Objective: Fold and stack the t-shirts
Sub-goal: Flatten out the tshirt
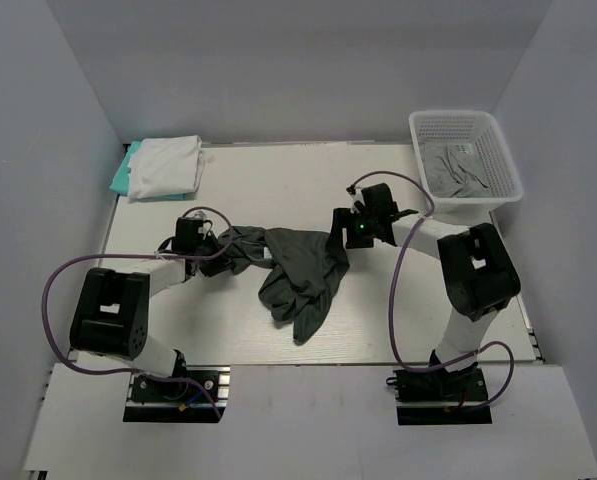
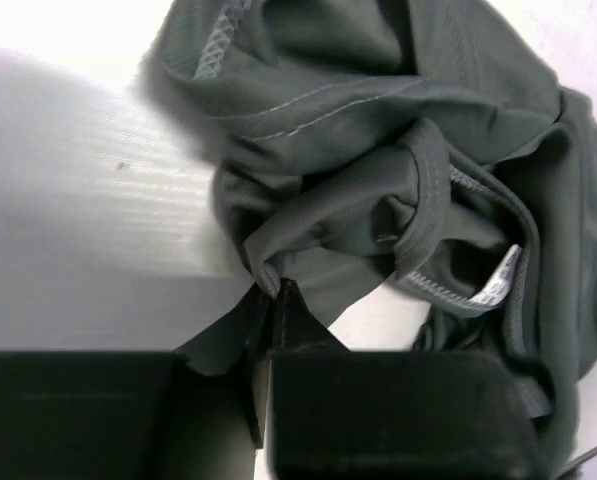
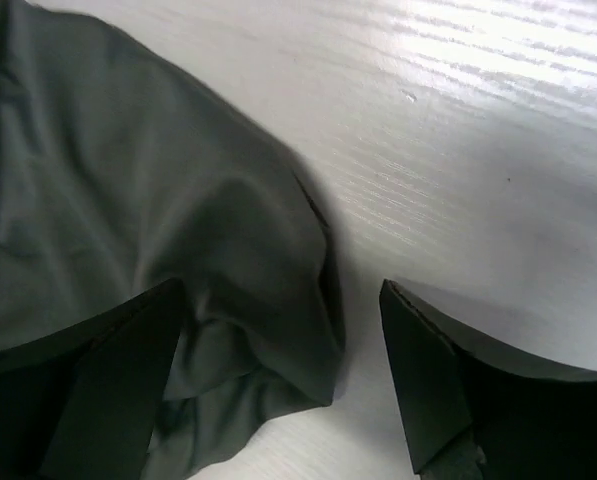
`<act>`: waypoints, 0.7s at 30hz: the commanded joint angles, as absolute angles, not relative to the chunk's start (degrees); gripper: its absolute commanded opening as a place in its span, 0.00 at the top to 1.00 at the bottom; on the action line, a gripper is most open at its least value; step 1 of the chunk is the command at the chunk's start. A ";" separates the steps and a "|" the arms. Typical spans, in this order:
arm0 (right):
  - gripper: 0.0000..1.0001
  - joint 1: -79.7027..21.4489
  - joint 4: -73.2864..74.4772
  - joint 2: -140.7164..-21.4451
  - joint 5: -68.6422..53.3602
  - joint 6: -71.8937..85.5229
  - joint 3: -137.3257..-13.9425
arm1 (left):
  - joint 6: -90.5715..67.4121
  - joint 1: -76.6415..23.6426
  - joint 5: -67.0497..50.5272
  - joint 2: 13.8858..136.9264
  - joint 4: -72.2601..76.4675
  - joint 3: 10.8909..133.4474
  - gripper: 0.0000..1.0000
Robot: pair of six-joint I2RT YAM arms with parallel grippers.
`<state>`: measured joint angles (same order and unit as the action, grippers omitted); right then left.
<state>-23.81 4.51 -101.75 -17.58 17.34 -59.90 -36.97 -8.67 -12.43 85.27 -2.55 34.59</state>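
A dark charcoal-grey t-shirt lies crumpled in the middle of the table. My left gripper is at its left end. In the left wrist view the gripper is shut on a pinched fold of the shirt, whose collar and white label show. My right gripper hovers at the shirt's right edge. In the right wrist view it stands open, with a rounded edge of the shirt lying between the wide-apart fingers. A folded white t-shirt rests on a teal one at the back left.
A white lattice basket stands at the back right with a lighter grey t-shirt inside. Grey walls enclose the table on three sides. Purple cables loop beside both arms.
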 commanded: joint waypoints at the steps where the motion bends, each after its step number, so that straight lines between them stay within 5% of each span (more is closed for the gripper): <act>1: 0.29 -25.22 2.99 -102.83 -15.38 17.48 -61.17 | -36.04 -9.14 -12.40 85.69 -4.48 38.92 1.00; 8: 1.00 -27.33 3.08 -102.75 -12.14 17.05 -62.05 | -36.04 -9.14 -12.39 80.69 -5.10 40.51 1.00; 21: 1.00 -26.90 4.13 -66.57 10.06 18.72 -59.85 | -34.28 -9.14 -3.53 52.14 -15.29 52.03 1.00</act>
